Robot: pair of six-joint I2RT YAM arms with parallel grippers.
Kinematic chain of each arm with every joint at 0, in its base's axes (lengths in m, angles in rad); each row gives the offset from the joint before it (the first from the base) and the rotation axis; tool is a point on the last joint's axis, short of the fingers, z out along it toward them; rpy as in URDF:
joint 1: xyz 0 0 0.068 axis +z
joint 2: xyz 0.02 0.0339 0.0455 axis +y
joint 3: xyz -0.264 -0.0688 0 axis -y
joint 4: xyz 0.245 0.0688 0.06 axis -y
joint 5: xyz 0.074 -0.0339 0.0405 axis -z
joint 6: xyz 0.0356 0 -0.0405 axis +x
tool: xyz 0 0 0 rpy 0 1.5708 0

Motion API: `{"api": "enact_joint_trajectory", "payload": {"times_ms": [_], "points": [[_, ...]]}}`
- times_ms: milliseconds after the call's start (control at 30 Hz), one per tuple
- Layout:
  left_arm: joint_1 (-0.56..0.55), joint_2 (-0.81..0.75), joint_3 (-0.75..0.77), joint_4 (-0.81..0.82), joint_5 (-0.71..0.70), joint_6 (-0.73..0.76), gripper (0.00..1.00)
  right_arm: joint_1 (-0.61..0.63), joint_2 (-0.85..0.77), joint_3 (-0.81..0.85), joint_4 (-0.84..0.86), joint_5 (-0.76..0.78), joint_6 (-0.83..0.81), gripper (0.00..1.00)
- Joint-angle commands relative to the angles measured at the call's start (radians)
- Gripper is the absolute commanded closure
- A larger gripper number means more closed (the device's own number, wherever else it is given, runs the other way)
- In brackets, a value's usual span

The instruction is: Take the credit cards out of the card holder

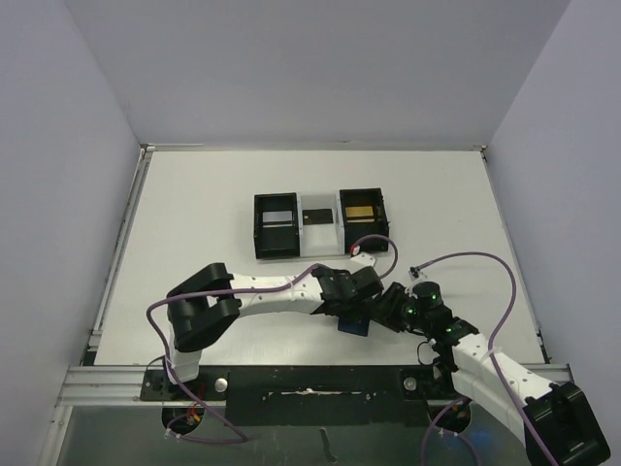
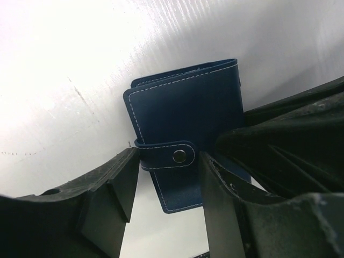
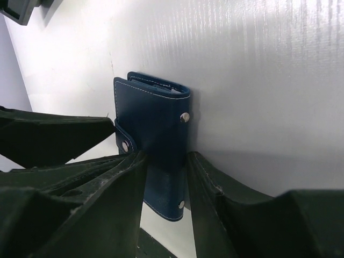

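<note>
**Progress.** The wallet (image 1: 352,324) lies on the white worktop (image 1: 194,214) at about 6 o'clock, between the two arms. It is closed, with its strap (image 2: 161,156) fastened by the snap (image 2: 179,156). No card shows at the wallet, so unfastening, unfolding and drawing out whatever it holds are judged still to do. At 12 o'clock from the wallet, the right box (image 1: 381,216) holds what looks like a gold card (image 1: 361,210). The left box (image 1: 260,233) holds a pale flat piece (image 1: 277,219), too small to identify.

**Grippers.** The left gripper (image 2: 169,161) stands at the wallet's 11 o'clock, its fingers part-way apart on either side of the strap tab. The right gripper (image 3: 166,158) comes in from 3 o'clock, its fingers likewise apart over the wallet's lower half. For both, I cannot tell whether they pinch the wallet or only sit over it.

**Materials.** The wallet is navy and leather-like, smooth with a faint sheen. It has pale edge stitching, rounded corners and metal studs. The worktop is matt and finely ribbed. The fingers are black moulded plastic with rough edges.
</note>
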Motion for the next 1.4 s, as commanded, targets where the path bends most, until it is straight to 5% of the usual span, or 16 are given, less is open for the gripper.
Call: {"api": "enact_joint_trajectory", "payload": {"times_ms": [0, 167, 367, 600, 800, 1200, 1367], "points": [[-0.026, 0.036, 0.083, -0.026, -0.043, 0.052, 0.53, 0.006, 0.021, -0.009, -0.027, 0.003, -0.025, 0.62], [-0.046, 0.084, 0.141, -0.083, -0.087, 0.069, 0.56, 0.006, 0.027, -0.005, -0.031, -0.003, -0.033, 0.62], [-0.048, 0.086, 0.131, -0.097, -0.109, 0.059, 0.83, 0.007, 0.011, -0.010, -0.052, 0.011, -0.036, 0.62], [-0.042, 0.031, 0.070, 0.007, -0.015, 0.060, 1.00, 0.006, 0.027, 0.001, -0.074, 0.022, -0.049, 0.62], [0.018, -0.083, -0.077, 0.187, 0.147, 0.027, 1.00, 0.005, 0.032, 0.024, -0.101, 0.011, -0.070, 0.59], [0.131, -0.215, -0.263, 0.459, 0.380, -0.022, 1.00, 0.008, 0.167, 0.147, -0.135, -0.093, -0.214, 0.38], [0.133, -0.210, -0.269, 0.489, 0.399, -0.047, 1.00, 0.009, 0.244, 0.205, -0.181, -0.118, -0.270, 0.52]]}}
